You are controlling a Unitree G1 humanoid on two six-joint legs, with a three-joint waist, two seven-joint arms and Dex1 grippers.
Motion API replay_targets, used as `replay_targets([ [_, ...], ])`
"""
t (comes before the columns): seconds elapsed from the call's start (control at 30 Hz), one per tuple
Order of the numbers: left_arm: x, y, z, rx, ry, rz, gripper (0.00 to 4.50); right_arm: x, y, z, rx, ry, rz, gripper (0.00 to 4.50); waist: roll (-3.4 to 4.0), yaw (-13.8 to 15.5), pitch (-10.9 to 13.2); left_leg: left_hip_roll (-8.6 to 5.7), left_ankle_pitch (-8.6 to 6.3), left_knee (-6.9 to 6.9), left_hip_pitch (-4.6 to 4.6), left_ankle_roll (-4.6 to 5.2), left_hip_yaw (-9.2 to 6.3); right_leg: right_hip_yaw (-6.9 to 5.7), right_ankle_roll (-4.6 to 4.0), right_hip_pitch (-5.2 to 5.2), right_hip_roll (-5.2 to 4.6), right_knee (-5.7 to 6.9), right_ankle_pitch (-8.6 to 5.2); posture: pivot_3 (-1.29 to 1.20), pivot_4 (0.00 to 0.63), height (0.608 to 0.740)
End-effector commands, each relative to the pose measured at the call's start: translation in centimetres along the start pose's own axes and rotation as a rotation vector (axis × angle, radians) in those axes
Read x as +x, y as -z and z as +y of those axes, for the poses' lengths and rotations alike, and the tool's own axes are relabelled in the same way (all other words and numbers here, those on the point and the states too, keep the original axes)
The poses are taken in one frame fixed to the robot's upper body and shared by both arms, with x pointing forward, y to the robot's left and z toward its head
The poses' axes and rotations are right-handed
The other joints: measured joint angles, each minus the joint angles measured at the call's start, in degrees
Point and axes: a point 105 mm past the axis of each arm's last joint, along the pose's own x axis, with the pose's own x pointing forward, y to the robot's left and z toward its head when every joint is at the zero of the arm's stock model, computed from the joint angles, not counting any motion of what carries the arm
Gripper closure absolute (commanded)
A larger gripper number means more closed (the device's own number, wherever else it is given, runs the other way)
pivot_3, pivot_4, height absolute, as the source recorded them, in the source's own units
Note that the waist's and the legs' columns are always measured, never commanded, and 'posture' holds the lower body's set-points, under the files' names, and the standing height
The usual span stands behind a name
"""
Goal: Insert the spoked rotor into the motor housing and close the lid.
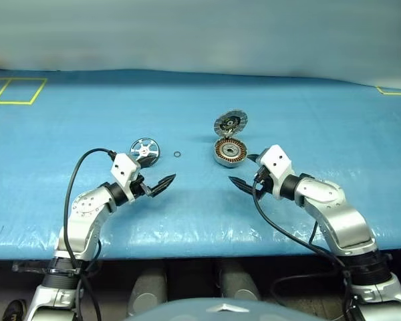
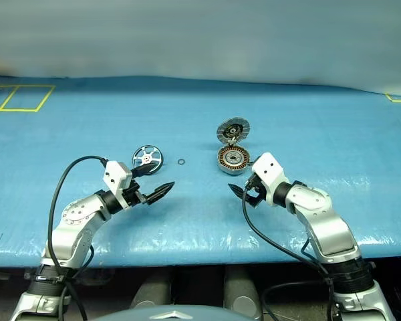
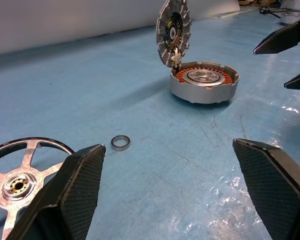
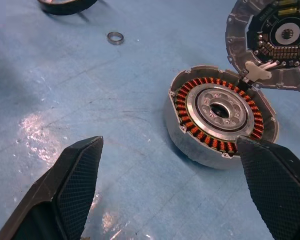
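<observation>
The motor housing [image 1: 230, 152] sat on the blue table cover [image 1: 307, 127], its ring of copper-brown windings open to view around a silver centre. The lid [image 1: 230, 124] stood raised on its hinge at the far edge of the housing, tilted up with its dark ribbed inner face turned toward the robot. The spoked rotor [image 1: 145, 150] lay well to the left of the housing, tilted on the cover and apart from it. Between the rotor and the housing, nearer the rotor, lay a small metal ring [image 1: 178, 155].

The left gripper [image 1: 162, 184] hung just on the near side of the rotor, well left of the housing, its two black fingers spread wide and holding nothing. The right gripper [image 1: 245, 170] hovered just beside the housing on its near right side, pointed down toward it, its fingers likewise wide apart and empty; in the right wrist view one fingertip [image 4: 270, 175] overlapped the housing's rim, though whether it touched could not be told.
</observation>
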Motion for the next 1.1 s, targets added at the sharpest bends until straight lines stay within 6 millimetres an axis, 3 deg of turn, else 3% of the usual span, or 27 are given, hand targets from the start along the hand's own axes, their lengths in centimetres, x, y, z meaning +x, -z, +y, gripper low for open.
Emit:
replay_targets([
  [0.03,0.4,-1.0,-0.2,0.039,0.014,-0.033,0.00,0.1,-0.6,-0.2,-0.232,-0.090,0.102,0.03,0.00,0.0,0.0,0.00,0.00,0.00,0.00,0.00,0.00,0.00,0.00,0.00,0.00,0.00,0.00,0.00,0.150,0.740],
  [0.43,0.8,-0.9,-0.6,0.042,0.027,-0.036,0.00,4.6,-3.9,-3.5,-0.554,-0.303,0.255,0.03,-0.03,-0.8,0.0,0.01,0.00,-0.06,0.01,0.00,-0.01,-0.02,0.00,-0.03,0.00,0.00,0.01,0.00,0.150,0.740],
  [0.63,0.3,-0.6,-0.8,0.033,0.007,-0.039,0.00,5.9,-2.9,-3.8,-0.592,-0.373,0.323,0.03,-0.02,-0.6,0.0,-0.01,0.00,-0.11,-0.01,0.00,-0.02,-0.04,-0.03,-0.04,-0.03,-0.03,0.02,0.00,0.150,0.740],
  [1.03,0.1,-0.5,-0.8,0.034,-0.010,-0.042,0.00,6.4,-1.1,-3.7,-0.541,-0.426,0.367,0.03,0.00,-0.9,0.0,0.00,0.00,-0.05,0.03,0.00,-0.04,-0.05,-0.03,-0.02,-0.02,0.04,0.02,0.00,0.150,0.740],
  [1.1,0.2,-0.5,-0.8,0.038,-0.009,-0.042,0.00,6.5,-0.7,-3.6,-0.528,-0.433,0.374,0.41,0.00,-1.0,0.0,0.00,0.00,-0.05,0.02,0.00,-0.03,-0.05,-0.03,-0.01,-0.03,0.04,0.02,0.00,0.150,0.740],
])
